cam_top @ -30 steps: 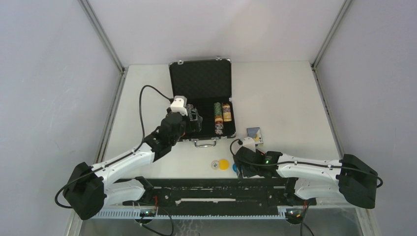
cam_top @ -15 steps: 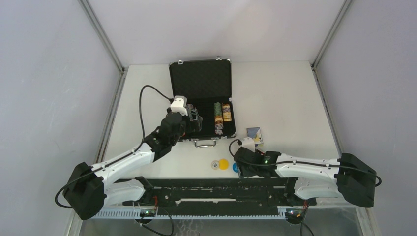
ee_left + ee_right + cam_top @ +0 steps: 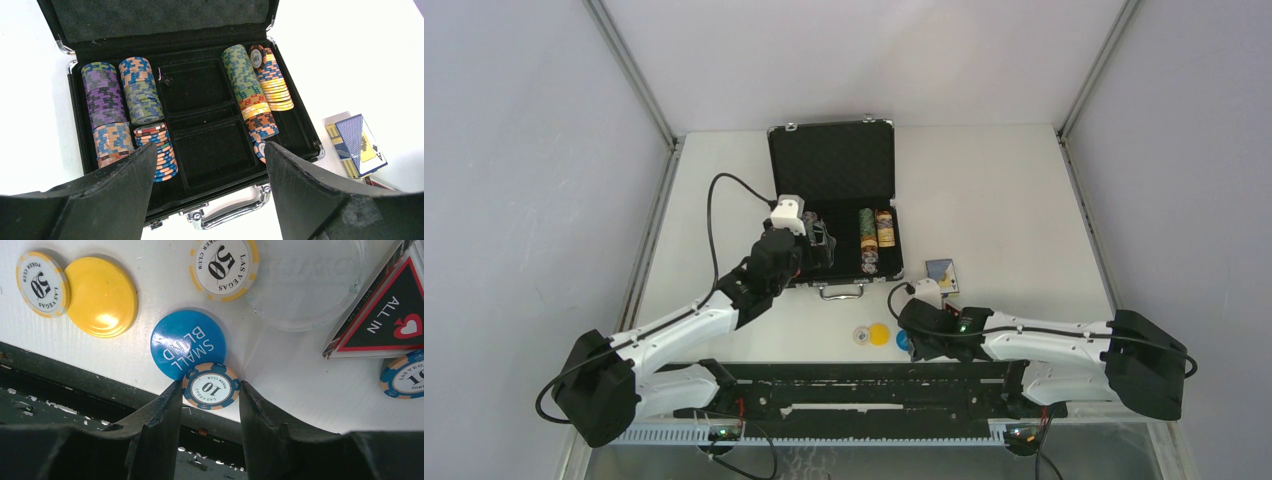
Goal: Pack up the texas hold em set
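On a white bench point(image 3: 1004, 200), the left gripper point(image 3: 210, 150) hovers with its jaws wide apart and holding nothing, above the open black briefcase point(image 3: 165, 20). Chip stacks point(image 3: 102, 105) fill the briefcase's left wells and more chip rows point(image 3: 247, 90) fill its right wells. A metal handle point(image 3: 235, 210) faces the arms. Just right of the briefcase lies the card deck point(image 3: 357, 145).

Near the bench's front edge, loose pieces crowd together: a 50 chip point(image 3: 42, 284) touching a yellow button point(image 3: 100, 296), then a blue "small blind" button point(image 3: 185, 337). A 10 chip point(image 3: 210, 385) overlaps the blue button's lower rim. The right gripper point(image 3: 209, 390) has a jaw close against each side of this chip; a firm pinch cannot be told. Further right are a clear disc point(image 3: 305, 285) and a red-black "all in" triangle token point(image 3: 385, 320).
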